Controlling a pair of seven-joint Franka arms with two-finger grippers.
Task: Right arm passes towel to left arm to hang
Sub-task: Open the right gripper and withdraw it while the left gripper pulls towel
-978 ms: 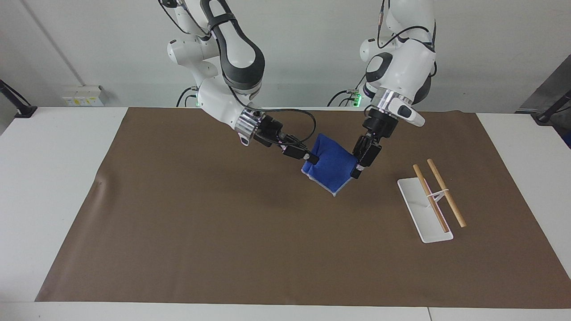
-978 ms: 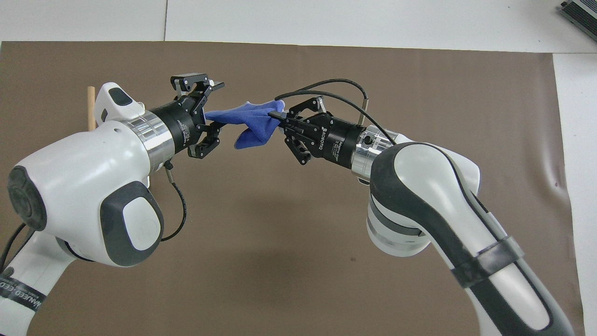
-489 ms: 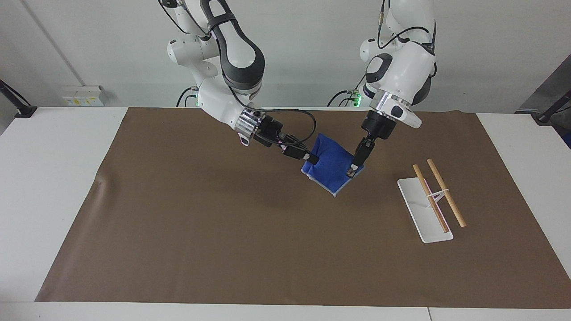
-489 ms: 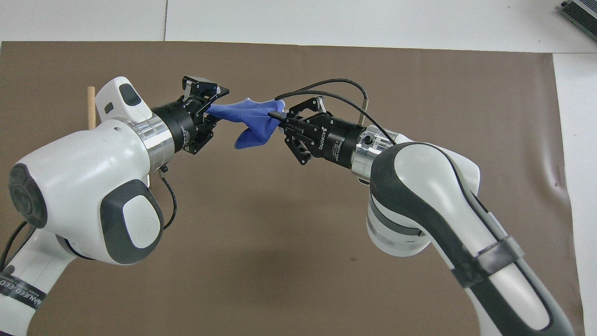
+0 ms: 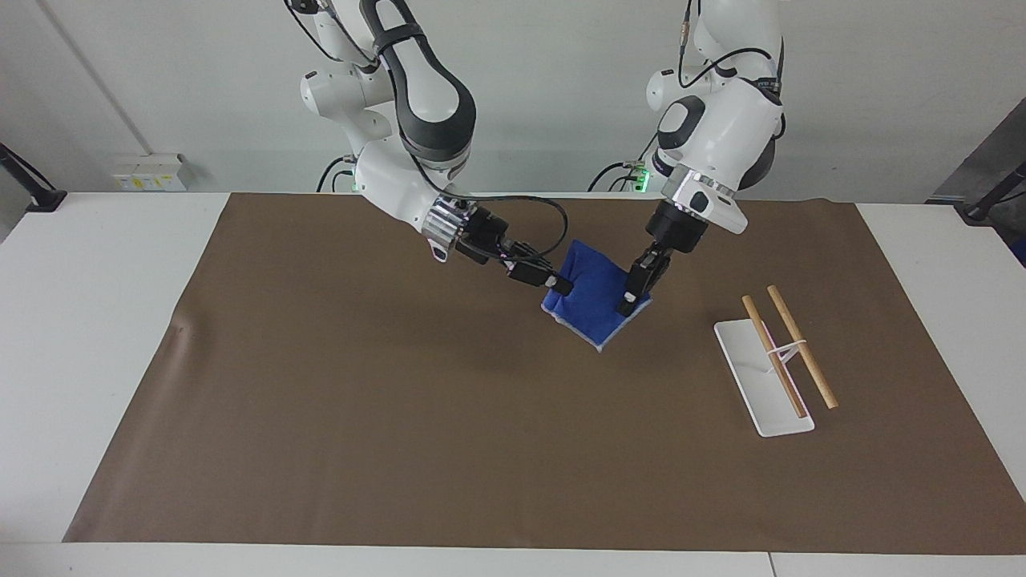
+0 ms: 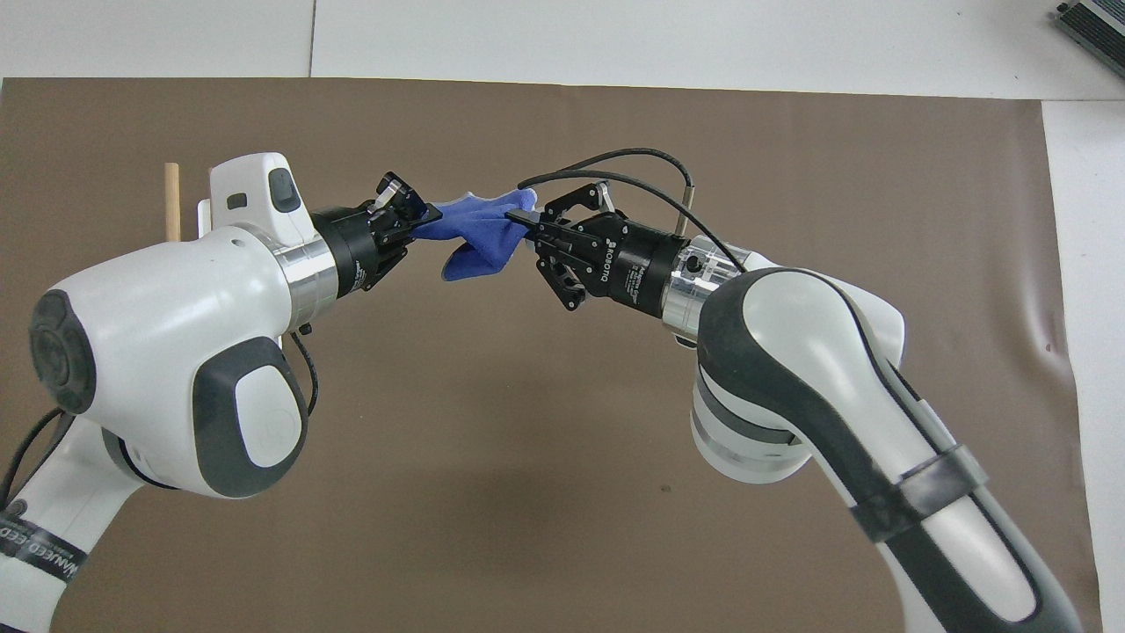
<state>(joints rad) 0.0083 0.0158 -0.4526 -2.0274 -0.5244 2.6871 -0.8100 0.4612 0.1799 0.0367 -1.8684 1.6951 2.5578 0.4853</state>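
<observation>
Blue towel [image 5: 594,302] between both clamped grippers

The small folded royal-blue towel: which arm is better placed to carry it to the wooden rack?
Left. Its hand is shut on the small folded royal-blue towel, and the white-based wooden-bar rack stands toward the left arm's end. The right hand also grips it.

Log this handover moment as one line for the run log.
stage: mid-handover | towel: held over the mat | right gripper: shut on towel | left gripper: shut on towel | rack: bare
</observation>
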